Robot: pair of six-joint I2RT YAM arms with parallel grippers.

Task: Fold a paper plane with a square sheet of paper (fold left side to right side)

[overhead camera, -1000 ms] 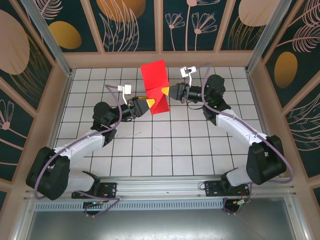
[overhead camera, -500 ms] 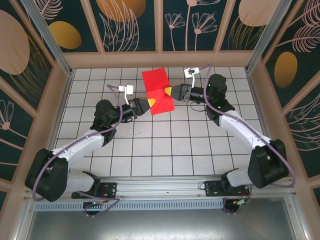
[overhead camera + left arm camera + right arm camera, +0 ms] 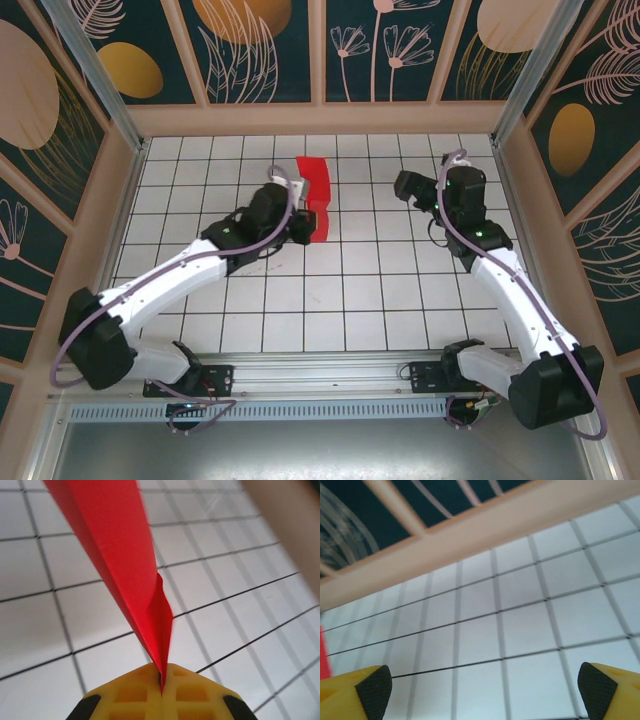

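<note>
Left hand: clenched on the sheet of paper. Its yellow pads meet on a creased corner with doubled paper between them. Right hand: released, fingers spread wide with nothing between them. A red sliver sits at the left edge of its view.

Position: from above, the sheet reads as a narrow red strip over the far middle of the tabletop, just off the end of the left arm. It appears lifted and hanging on edge from the pinch. Whether its far end touches the tiles I cannot tell from above.

Step in hand (judgement): lowering the pinched sheet toward the tabletop. To do it well:
- Hold the pinch at the very corner.
- Lower it gently so the loose layer lies flat rather than billowing.
- Land the sheet on the tiles before letting go.

Thin paper will likely twist if pulled fast. The right hand could pin the resting side, then run the crease.

Room: bare tiles lie between the sheet and the right hand, which are well apart. The back wall is near the strip's far end, so drifting away from the bases is the risk. The near half of the tabletop is bare. The left arm lies diagonally across the left part.
</note>
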